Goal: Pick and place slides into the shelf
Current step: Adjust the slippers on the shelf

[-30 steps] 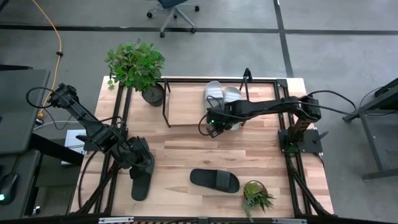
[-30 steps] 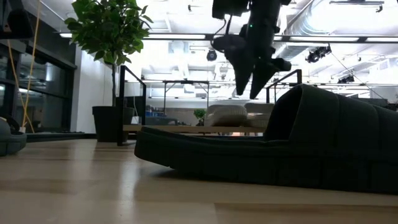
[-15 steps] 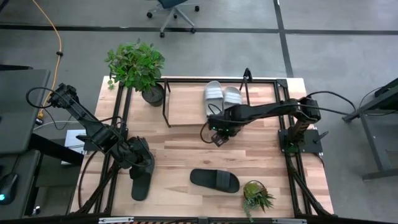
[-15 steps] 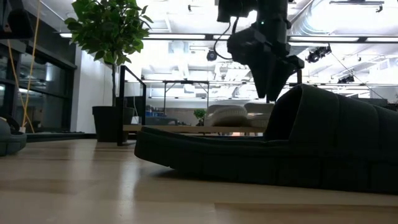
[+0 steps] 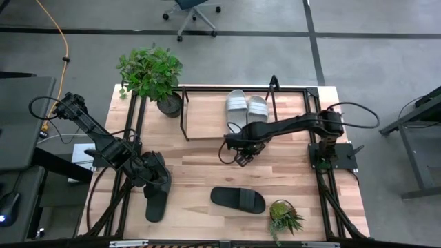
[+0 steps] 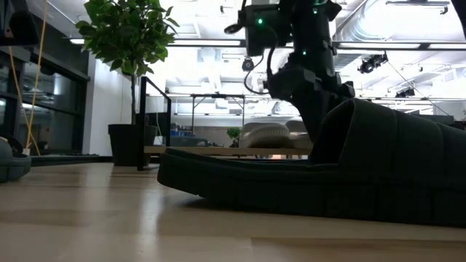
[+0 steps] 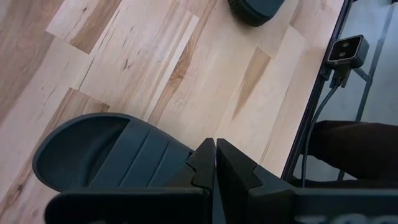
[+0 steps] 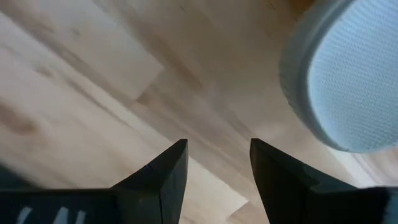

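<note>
Two light grey slides (image 5: pixel 246 107) lie side by side on the shelf (image 5: pixel 207 124), soles down on its wood board; the low view shows the grey slides (image 6: pixel 269 135) behind. One black slide (image 5: pixel 238 200) lies flat mid-table near the near edge and fills the low view (image 6: pixel 328 175). The other black slide (image 5: pixel 155 204) lies at the near left. My left gripper (image 7: pixel 216 155) is shut, right over that black slide's strap (image 7: pixel 137 162). My right gripper (image 8: pixel 214 155) is open, above bare tabletop just in front of the shelf, with a grey slide's heel (image 8: pixel 348 74) beside it. My left gripper hangs with shut fingers at the strap of the near-left black slide; I cannot tell whether it touches it. The slide lies flat on the table.
A large potted plant (image 5: pixel 151 72) stands at the shelf's left end, and a small plant (image 5: pixel 284 217) stands near the near right corner. Black frame rails (image 5: pixel 131 151) run along the table's left and right sides. Bare wood (image 5: pixel 207 165) lies between the shelf and the black slides.
My right gripper has drawn back from the shelf's front edge toward the table's near edge and come down, staying open. The grey slides remain on the shelf.
</note>
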